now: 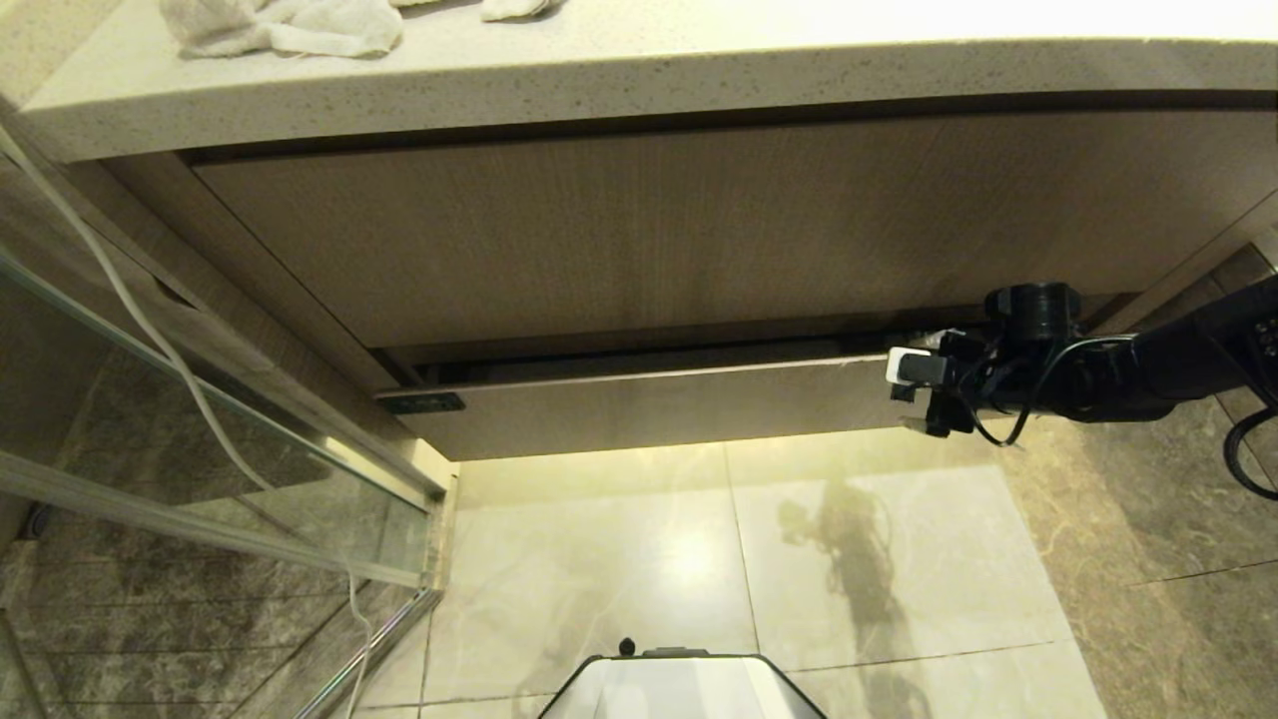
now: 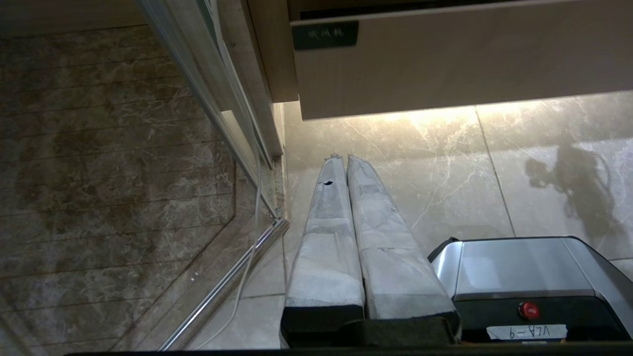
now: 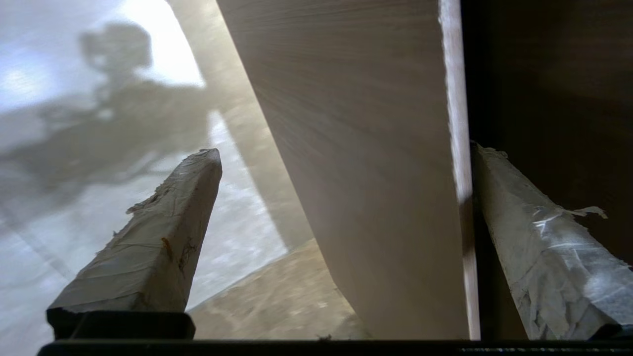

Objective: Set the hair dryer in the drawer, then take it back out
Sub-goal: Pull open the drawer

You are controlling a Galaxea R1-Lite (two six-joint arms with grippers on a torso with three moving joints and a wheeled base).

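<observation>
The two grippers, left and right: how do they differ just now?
The right gripper stands open, its fingers straddling the top edge of the drawer front, one in front and one behind; the left gripper is shut, fingers pressed together. The right is at the drawer's right end; the left hangs over bare floor, touching nothing. Both have long fingers wrapped in pale, worn tape.

The drawer (image 1: 649,404) stands barely ajar, so its inside is a dark slit and nothing in it can be made out. The small dark label (image 1: 421,402) on its front is too blurred to read in the head view. On the countertop (image 1: 639,80), a crumpled white cloth (image 1: 285,25) is cut off by the upper edge. The right gripper's (image 1: 914,384) fingertips are hard to make out against the drawer front in the head view.
</observation>
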